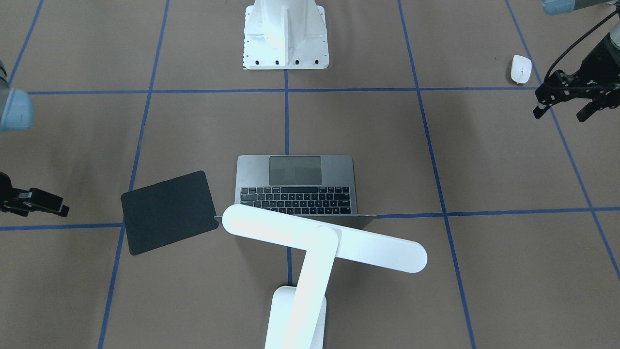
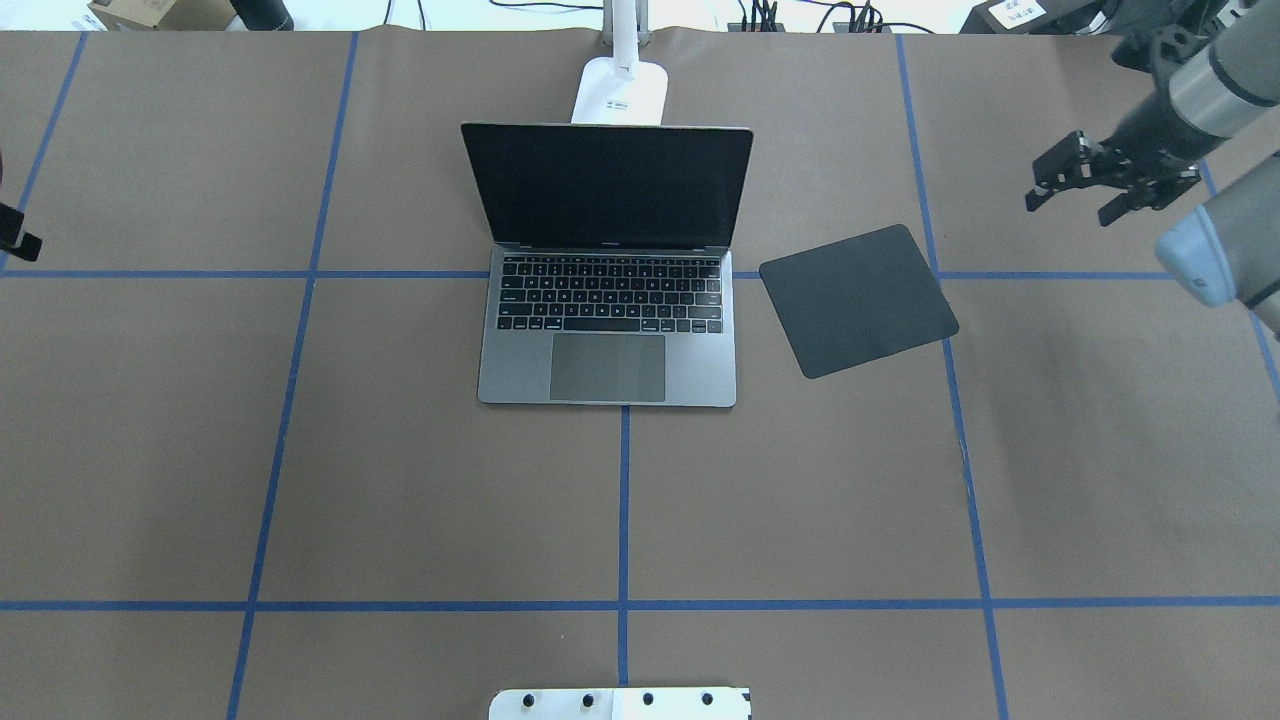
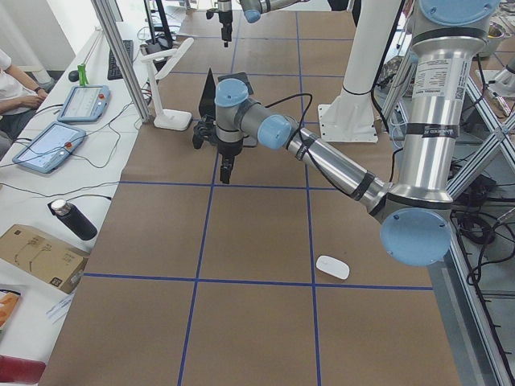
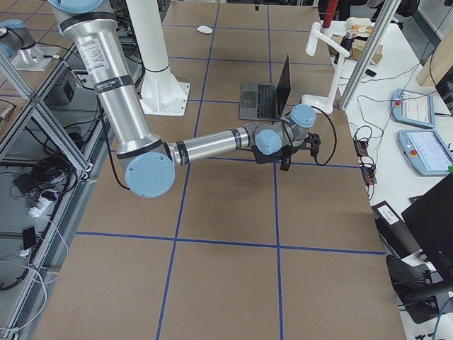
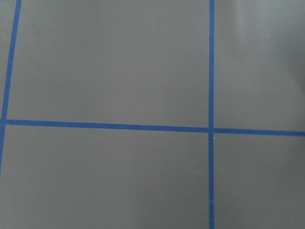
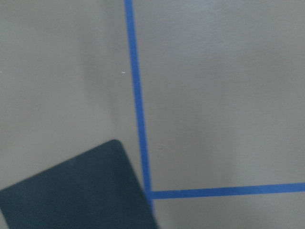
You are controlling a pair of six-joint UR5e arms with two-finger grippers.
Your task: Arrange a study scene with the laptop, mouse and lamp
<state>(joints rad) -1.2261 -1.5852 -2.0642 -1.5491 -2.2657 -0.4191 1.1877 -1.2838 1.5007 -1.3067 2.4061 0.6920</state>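
Observation:
The grey laptop (image 2: 610, 330) stands open in the middle of the table, its screen dark. The white lamp (image 1: 324, 237) stands behind it, its bar head over the screen edge and its base (image 2: 620, 90) at the far edge. The white mouse (image 1: 521, 69) lies alone on the paper on my left side, also in the exterior left view (image 3: 332, 267). My left gripper (image 1: 559, 115) hangs open and empty above the table, apart from the mouse. My right gripper (image 2: 1070, 210) is open and empty, raised beyond the mouse pad's far right.
A flat black mouse pad (image 2: 858, 300) lies askew just right of the laptop; its corner shows in the right wrist view (image 6: 81, 191). The white robot pedestal (image 1: 286, 34) is bolted at the near edge. Blue tape lines grid the brown paper.

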